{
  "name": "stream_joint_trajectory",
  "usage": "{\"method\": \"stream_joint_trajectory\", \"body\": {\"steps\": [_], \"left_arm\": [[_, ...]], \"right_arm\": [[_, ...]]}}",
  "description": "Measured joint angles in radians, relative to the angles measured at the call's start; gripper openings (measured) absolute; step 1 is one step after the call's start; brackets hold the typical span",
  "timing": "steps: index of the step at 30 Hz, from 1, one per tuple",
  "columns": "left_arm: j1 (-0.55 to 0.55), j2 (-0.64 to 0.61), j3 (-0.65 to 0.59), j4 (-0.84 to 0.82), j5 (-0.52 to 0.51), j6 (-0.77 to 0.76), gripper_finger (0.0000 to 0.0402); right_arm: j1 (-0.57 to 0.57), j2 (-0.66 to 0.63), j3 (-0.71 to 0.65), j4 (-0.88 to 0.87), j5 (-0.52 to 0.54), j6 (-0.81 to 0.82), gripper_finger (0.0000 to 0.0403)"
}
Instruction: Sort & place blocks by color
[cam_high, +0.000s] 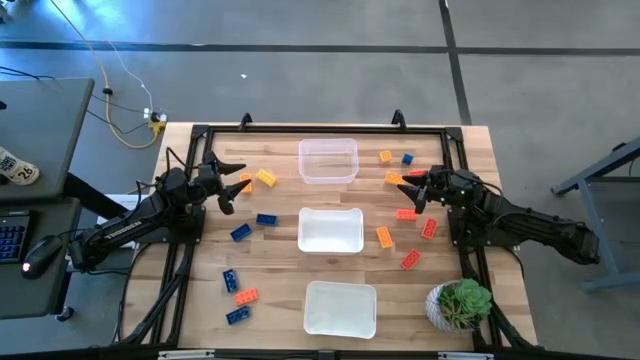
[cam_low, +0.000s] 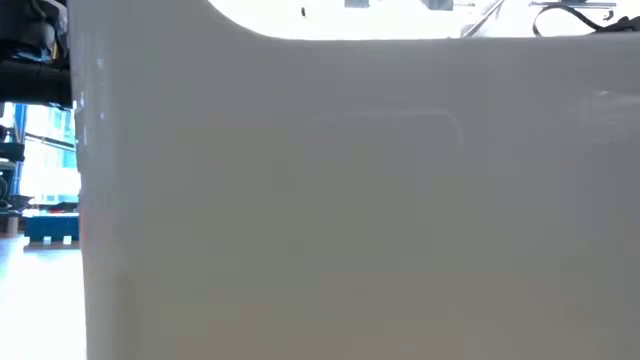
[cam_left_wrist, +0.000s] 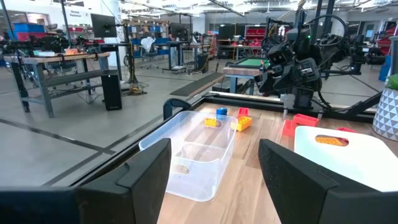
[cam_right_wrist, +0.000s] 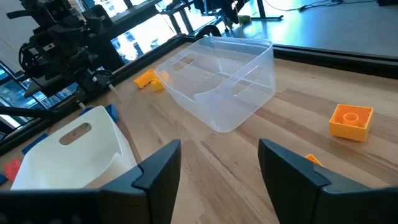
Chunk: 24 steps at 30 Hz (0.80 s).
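High view: small studded plastic blocks (cam_high: 384, 237) lie scattered either side of the middle white tub (cam_high: 331, 230); light, rigid, slippery, best pinched across flat sides. Both end effectors, left (cam_high: 232, 188) and right (cam_high: 409, 192), gape empty.

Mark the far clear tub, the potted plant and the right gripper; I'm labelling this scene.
far clear tub (cam_high: 328, 160): high view, bare floor.
potted plant (cam_high: 461, 302): high view, green leaves.
right gripper (cam_high: 405, 191): high view, between its open fingers.
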Motion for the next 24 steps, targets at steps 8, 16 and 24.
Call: {"method": "stream_joint_trajectory", "body": {"steps": [8, 16, 24], "left_arm": [[0.0, 0.0, 0.0, 0.0, 0.002, -0.083, 0.0231], [0.0, 0.0, 0.0, 0.001, 0.001, -0.262, 0.0231], [0.0, 0.0, 0.0, 0.015, 0.0, -0.359, 0.0231]], "right_arm": [[0.0, 0.0, 0.0, 0.0, 0.053, 0.169, 0.0201], [0.0, 0.0, 0.0, 0.091, 0.111, 0.42, 0.0201], [0.0, 0.0, 0.012, 0.412, 0.228, 0.448, 0.0201]]}}
